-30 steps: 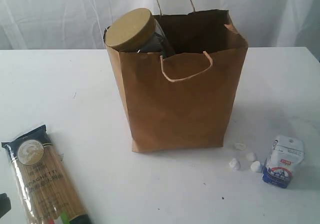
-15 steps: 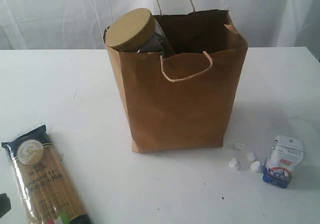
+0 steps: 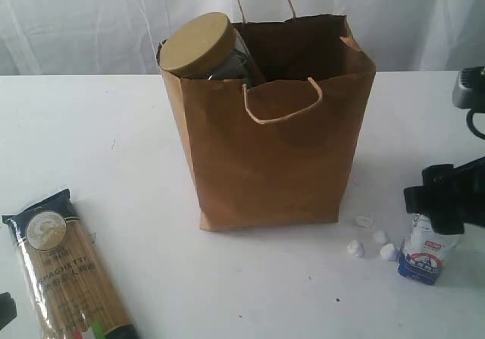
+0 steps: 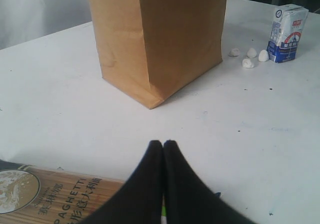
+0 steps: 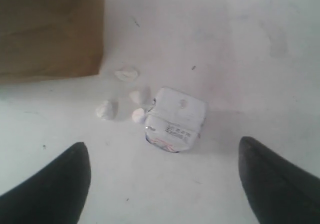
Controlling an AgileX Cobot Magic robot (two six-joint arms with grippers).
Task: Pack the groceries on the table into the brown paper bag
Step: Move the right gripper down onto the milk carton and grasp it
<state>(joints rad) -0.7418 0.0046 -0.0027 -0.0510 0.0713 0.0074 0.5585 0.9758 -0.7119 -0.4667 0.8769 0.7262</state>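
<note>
The brown paper bag (image 3: pixel 276 127) stands upright mid-table, and the tan-lidded clear jar (image 3: pixel 198 45) pokes out of its top left corner. The blue-ended spaghetti packet (image 3: pixel 64 267) lies flat at the front left. My left gripper (image 4: pixel 163 144) is shut and empty just over its near end (image 4: pixel 55 199). The small white-blue packet (image 3: pixel 428 252) lies front right. My right gripper (image 5: pixel 162 146) hovers above this packet (image 5: pixel 175 120), jaws wide open, touching nothing. The pouch, yellow bottle and dark jar are out of view.
Several tiny white lumps (image 3: pixel 371 242) lie between the bag's front right corner and the small packet, close against the packet (image 5: pixel 106 109). The white table (image 3: pixel 114 164) runs wide on both sides of the bag. A white curtain hangs behind.
My right arm has come into the exterior view from the right and now hangs over the small white-blue packet. The bag, jar, spaghetti and left gripper have not moved.
</note>
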